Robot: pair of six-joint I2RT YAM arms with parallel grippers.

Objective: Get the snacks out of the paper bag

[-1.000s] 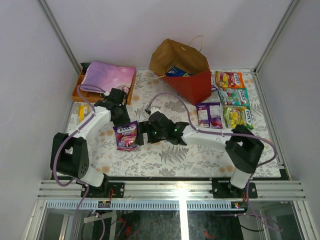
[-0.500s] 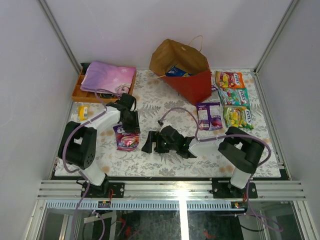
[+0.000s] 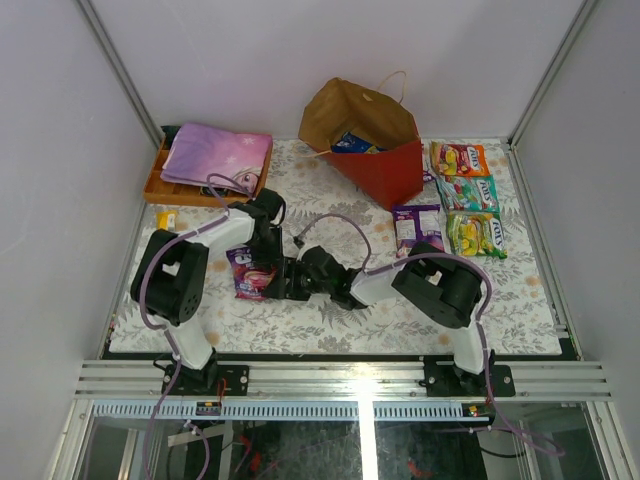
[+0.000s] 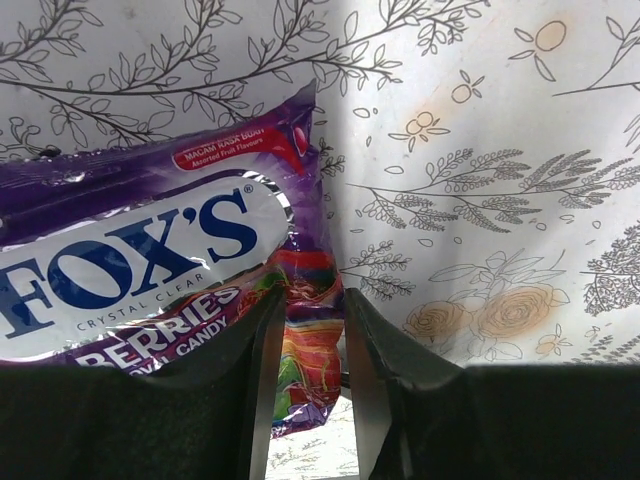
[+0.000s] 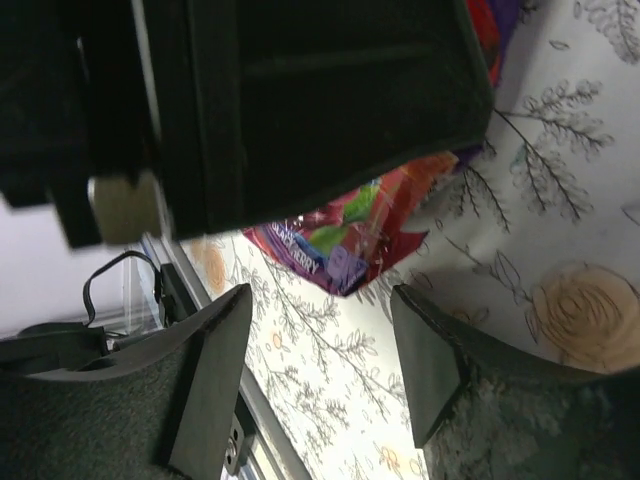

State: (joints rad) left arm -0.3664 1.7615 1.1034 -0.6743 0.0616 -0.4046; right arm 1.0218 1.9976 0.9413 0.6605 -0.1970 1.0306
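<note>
Beside purple packet (image 4: 130, 260), left tool (image 4: 305, 300) and right tool (image 5: 320, 300) crowded together, open tablecloth (image 3: 330, 205) toward paper bag (image 3: 385, 172)

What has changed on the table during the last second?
The left hand slid rightward to the right edge of the purple Fox's packet. The right arm folded leftward, the right hand open beside the packet. Packet, paper bag and the laid-out snacks stayed.

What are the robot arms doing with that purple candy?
They are working at a snack outside the red paper bag. The left gripper is part open around one end of a purple Fox's Berries pack that lies on the table. The right gripper is open right next to it and holds nothing. Four candy packs are already laid out to the right of the bag. A blue packet is not out of the bag yet.
</note>
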